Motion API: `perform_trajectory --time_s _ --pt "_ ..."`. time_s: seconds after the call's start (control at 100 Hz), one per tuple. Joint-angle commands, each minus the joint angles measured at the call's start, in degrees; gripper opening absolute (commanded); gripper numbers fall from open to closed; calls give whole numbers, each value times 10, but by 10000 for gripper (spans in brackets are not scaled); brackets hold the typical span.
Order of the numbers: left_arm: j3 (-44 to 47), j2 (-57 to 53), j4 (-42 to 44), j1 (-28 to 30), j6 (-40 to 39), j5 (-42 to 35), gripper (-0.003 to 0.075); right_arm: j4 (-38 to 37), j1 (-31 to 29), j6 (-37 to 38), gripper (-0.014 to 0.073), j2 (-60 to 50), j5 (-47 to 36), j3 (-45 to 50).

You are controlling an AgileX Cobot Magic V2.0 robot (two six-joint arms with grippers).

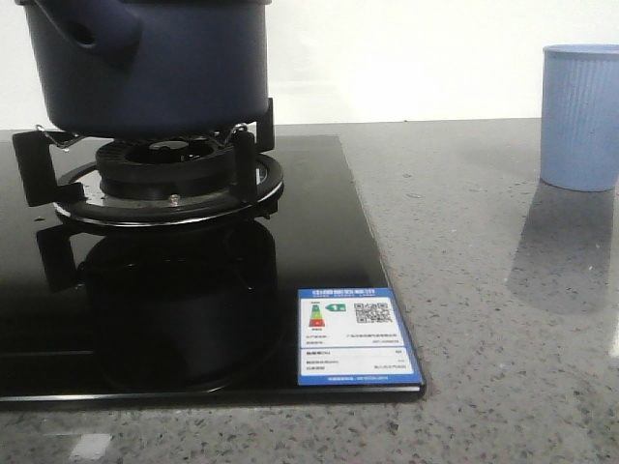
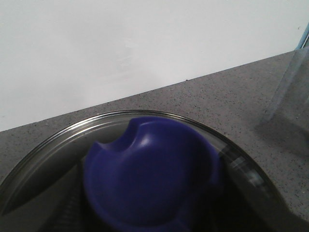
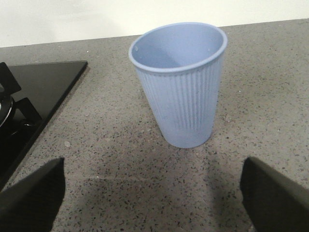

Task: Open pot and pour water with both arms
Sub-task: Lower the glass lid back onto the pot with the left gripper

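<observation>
Your right gripper [image 3: 152, 193] is spread wide, its two dark fingers [image 3: 30, 195] apart with nothing between them, low over the grey speckled stone tabletop [image 3: 120, 159]. Just beyond the open fingers stands the light blue ribbed plastic cup [image 3: 181, 84], upright and untouched; in the front view it sits at the far right of the tabletop.

Your left gripper shows only in its own wrist view, its dark, blurred fingers apart on either side of the blue lid knob. Its wrist camera looks down, from very close, on a round glass lid with a metal rim [image 2: 43, 159] and a dark blue knob [image 2: 149, 179] at its centre, slightly blurred.

To the left of the cup, well apart from it, lies the glossy black glass cooktop [image 1: 329, 242]. The large dark navy-blue round pot [image 1: 155, 68] sits on the black metal pot supports [image 1: 39, 164] above the burner ring [image 1: 164, 169] at the far left, its stubby hollow side handle [image 1: 92, 34] pointing toward you and leftward. A blue-and-white energy label [image 1: 356, 336] is stuck at the cooktop's near right corner.
</observation>
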Motion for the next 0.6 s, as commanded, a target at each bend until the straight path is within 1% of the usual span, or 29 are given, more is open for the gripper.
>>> perform_trajectory --time_s 0.0,0.05,0.15,0.2,0.39,0.59 --pt "-22 -12 -6 -5 1 -39 309 7 -1 2 646 -5 2 -13" --pt "-22 -12 -6 -5 1 -37 330 6 -1 2 646 -5 2 -13" --pt "-22 -12 -6 -5 1 -33 417 6 -1 2 646 -5 2 -13" --pt "-22 -12 -6 -5 1 -32 442 6 -1 2 646 -5 2 -13" --pt "-22 -42 -6 -5 1 -25 442 6 -1 2 646 -5 0 -13" --pt "-22 -80 -6 -5 1 -34 442 6 -1 2 646 -5 -4 -13"
